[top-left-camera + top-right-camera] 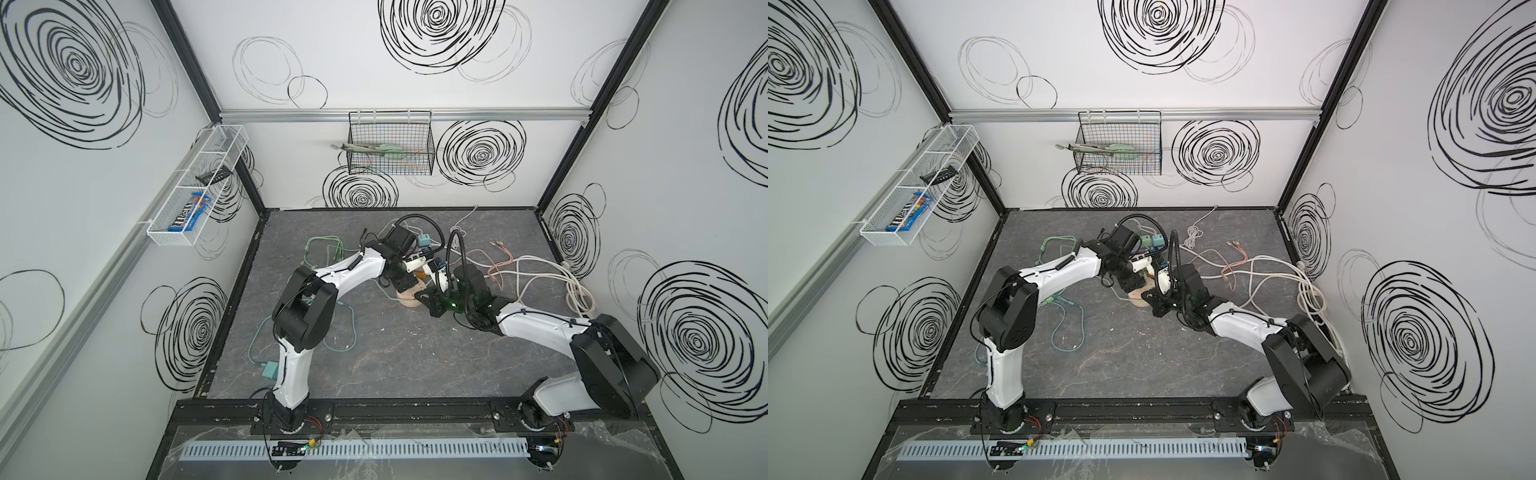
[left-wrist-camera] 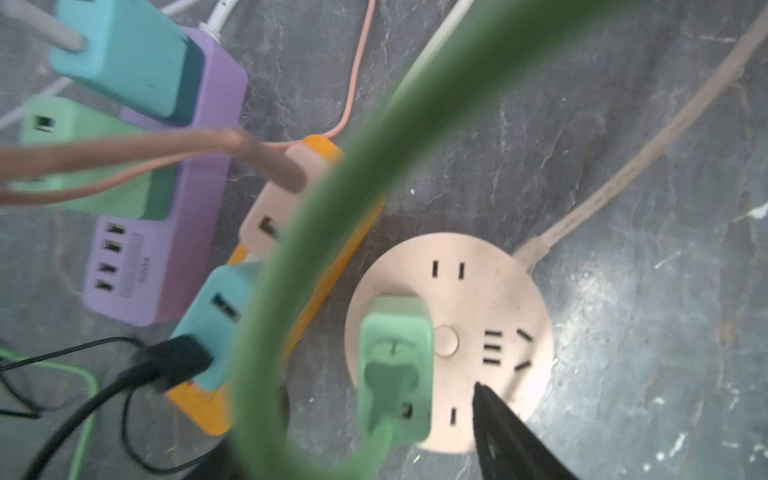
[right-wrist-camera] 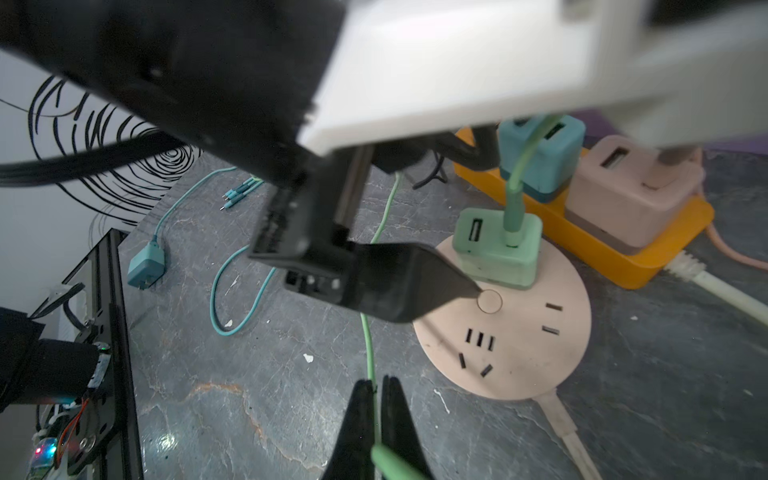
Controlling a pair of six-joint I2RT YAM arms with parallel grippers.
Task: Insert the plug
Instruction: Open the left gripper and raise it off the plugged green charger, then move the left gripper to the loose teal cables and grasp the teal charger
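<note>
so the green plug (image 3: 494, 253) is seated in the round pink socket (image 3: 519, 357), off to one side of the centre button. It stands upright with the USB ports facing up, and its longer side lies flat across the disc. The green cable (image 3: 368, 345) goes straight up out of its top. The left gripper (image 1: 404, 286) hangs right over it with jaws apart; the one finger (image 3: 415, 282) I can see is just beside the plug, tip down by the button. The right gripper (image 3: 377, 384) is pinched together on the green cable lower down. Count: one round socket, one orange strip (image 3: 602, 257), one purple strip (image 2: 166, 266), three teal chargers, two green, one pink
</note>
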